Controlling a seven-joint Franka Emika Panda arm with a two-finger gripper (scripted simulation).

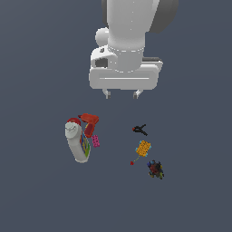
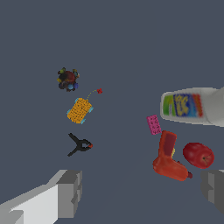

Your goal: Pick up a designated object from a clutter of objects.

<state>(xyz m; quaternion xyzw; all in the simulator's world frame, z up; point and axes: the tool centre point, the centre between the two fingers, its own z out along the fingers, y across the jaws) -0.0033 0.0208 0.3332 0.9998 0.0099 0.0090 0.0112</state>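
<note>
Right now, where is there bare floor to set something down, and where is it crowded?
Bare: the strip between the red drill and black clamp, and everything outside the two groups. Crowded: the white bottle, drill and pink block touch or overlap; the clamp, orange waffle block and dark lump sit close together.

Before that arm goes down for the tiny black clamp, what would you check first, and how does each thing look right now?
1. Fingers open: ok. The gripper shows a clear gap and holds nothing.
2. Black clamp in sight: ok, seen in both views.
3. Room around the clamp: ok. The orange waffle block is closest but apart from it.
4. Gripper over the clamp: not ok. In the exterior view the clamp sits toward the right of the fingers.
5. Bottle and red drill out of the way: ok, they lie well off to the exterior view's left.
6. Fingers turned to match the clamp: cannot tell.
</note>
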